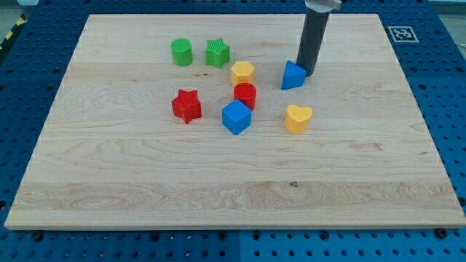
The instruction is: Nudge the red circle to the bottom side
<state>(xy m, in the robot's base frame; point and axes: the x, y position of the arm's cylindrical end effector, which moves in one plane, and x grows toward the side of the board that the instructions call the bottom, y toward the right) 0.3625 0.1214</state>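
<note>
The red circle is a short red cylinder near the board's middle. It touches the yellow hexagon above it and the blue cube below it. My tip is the lower end of a dark rod coming down from the view's top. It rests just to the right of the blue triangle, touching or nearly touching it, and well to the right of the red circle.
A red star lies left of the red circle. A yellow heart lies at lower right. A green circle and a green star sit at upper left. The wooden board lies on a blue pegboard.
</note>
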